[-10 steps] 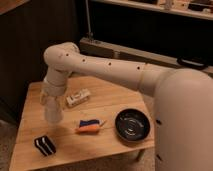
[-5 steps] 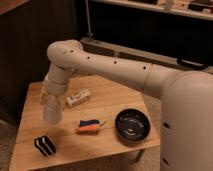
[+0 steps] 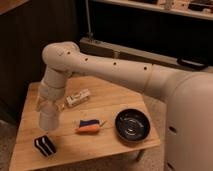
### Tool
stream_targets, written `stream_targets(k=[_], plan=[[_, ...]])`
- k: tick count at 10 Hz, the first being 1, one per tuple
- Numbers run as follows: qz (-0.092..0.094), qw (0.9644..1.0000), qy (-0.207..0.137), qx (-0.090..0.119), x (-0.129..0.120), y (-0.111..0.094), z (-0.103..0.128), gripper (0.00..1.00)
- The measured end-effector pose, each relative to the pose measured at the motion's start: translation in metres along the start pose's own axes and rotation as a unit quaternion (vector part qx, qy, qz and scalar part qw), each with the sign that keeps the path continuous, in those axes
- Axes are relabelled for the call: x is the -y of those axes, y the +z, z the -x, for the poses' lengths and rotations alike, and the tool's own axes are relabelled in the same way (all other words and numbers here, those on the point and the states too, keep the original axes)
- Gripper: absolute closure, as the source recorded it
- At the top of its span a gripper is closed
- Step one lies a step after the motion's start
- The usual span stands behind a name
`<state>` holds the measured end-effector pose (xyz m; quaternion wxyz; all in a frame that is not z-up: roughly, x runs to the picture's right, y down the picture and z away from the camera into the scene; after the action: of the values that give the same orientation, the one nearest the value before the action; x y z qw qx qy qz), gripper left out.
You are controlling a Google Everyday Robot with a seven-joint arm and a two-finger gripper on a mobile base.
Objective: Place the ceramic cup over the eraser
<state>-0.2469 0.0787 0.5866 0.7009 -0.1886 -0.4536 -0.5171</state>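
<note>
The white ceramic cup (image 3: 49, 121) hangs at the end of my arm, held from above by my gripper (image 3: 47, 109), which is shut on it. The cup is above the left part of the wooden table (image 3: 110, 150). The eraser (image 3: 45, 146), a small black block with white stripes, lies on the table near the front left corner. It is just below and slightly in front of the cup, and the two are apart.
An orange-and-blue object (image 3: 89, 126) lies right of the cup. A whitish oblong item (image 3: 77, 98) lies behind it. A wide black bowl (image 3: 132, 125) sits at the table's right. My robot body fills the right side, and dark furniture stands behind.
My arm has carried the cup a little to the left, closer to the eraser. The things on the table have not moved.
</note>
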Motion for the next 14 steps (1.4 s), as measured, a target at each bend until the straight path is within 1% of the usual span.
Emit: stream_targets(k=[2, 4, 9, 12, 14], plan=[[0.002, 1.0, -0.004, 0.005, -0.002, 0.0, 0.011, 0.71], [-0.002, 0.9998, -0.013, 0.017, -0.002, -0.002, 0.021, 0.71], [-0.003, 0.9988, -0.037, 0.033, 0.004, 0.001, 0.045, 0.71], [0.004, 0.9979, -0.05, 0.04, 0.011, 0.009, 0.061, 0.71], [0.011, 0.9974, -0.056, 0.045, 0.014, 0.016, 0.066, 0.71]])
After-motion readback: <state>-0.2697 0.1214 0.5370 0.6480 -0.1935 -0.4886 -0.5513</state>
